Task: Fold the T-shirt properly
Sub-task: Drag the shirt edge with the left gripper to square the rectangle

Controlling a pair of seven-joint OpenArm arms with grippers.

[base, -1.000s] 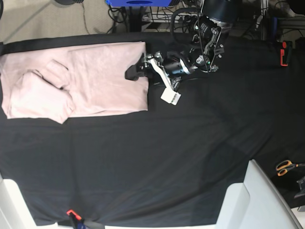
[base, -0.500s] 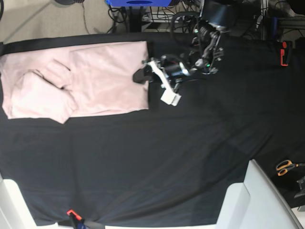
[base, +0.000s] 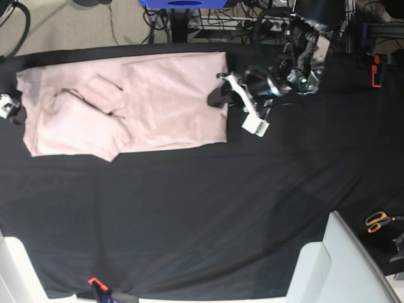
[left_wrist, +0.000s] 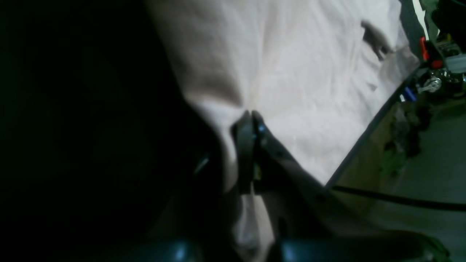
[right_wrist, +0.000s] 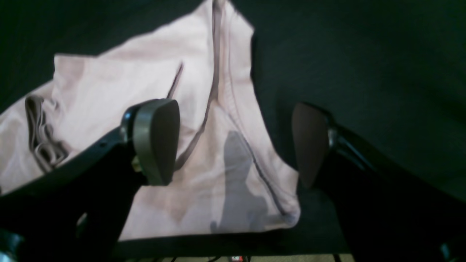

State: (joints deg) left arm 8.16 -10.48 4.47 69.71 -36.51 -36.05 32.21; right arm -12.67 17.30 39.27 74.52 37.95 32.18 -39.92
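The pale pink T-shirt (base: 145, 101) lies partly folded and flat at the back left of the black cloth, one sleeve folded over its middle. My left gripper (base: 216, 99) is at the shirt's right edge. In the left wrist view it (left_wrist: 251, 118) is shut on a pinch of the T-shirt (left_wrist: 298, 72). My right gripper (base: 9, 108) shows at the base view's left edge, by the shirt's left end. In the right wrist view it (right_wrist: 233, 145) stands open above a hemmed corner of the T-shirt (right_wrist: 218, 174), nothing between its fingers (right_wrist: 156, 142).
The black cloth (base: 202, 214) covers the table. Orange-handled scissors (base: 377, 221) lie at the right edge and a red clamp (base: 377, 69) sits at the back right. Another clamp (base: 95, 282) grips the front edge. A white panel (base: 341, 265) stands at the front right.
My left gripper has shut on the shirt's right edge and moved right, dragging the whole T-shirt that way. The right gripper has come into the base view at the left edge.
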